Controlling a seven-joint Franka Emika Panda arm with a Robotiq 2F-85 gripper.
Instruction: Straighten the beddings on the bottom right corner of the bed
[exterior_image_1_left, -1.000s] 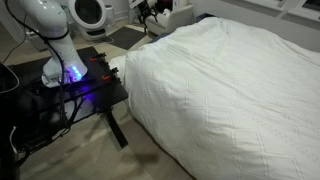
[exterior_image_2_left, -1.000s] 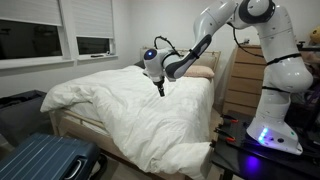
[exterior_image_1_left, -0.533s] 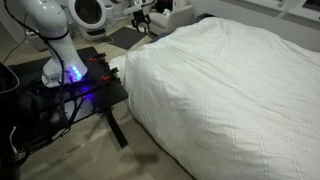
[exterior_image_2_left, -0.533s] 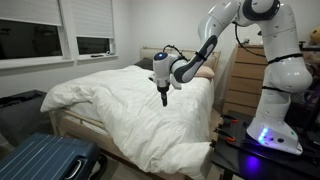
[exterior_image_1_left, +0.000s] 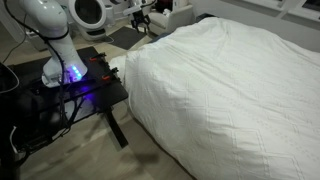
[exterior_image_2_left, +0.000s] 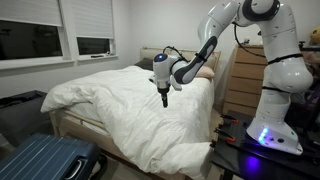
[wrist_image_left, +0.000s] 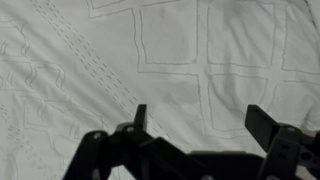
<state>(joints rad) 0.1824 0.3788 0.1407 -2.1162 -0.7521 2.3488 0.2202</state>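
I see the arm stretched out over the bed (exterior_image_2_left: 70, 127), with the gripper (exterior_image_2_left: 165, 98) hanging point-down close above the beddings (exterior_image_2_left: 120, 105), roughly over the middle of the bed and nearer its foot end. Whether the tips touch the cloth I cannot tell. In the wrist view the fingers (wrist_image_left: 140, 116) stand wide apart, with only quilted white fabric between them and nothing held. The beddings cover the whole bed. At the bed's foot corner beside the robot stand (exterior_image_2_left: 235, 155) they sag off the edge in loose folds. To me this looks like the approach, before any cloth is taken. The next move likely calls for settling onto the fabric, pinching a fold firmly, and drawing it smooth toward that rumpled corner.
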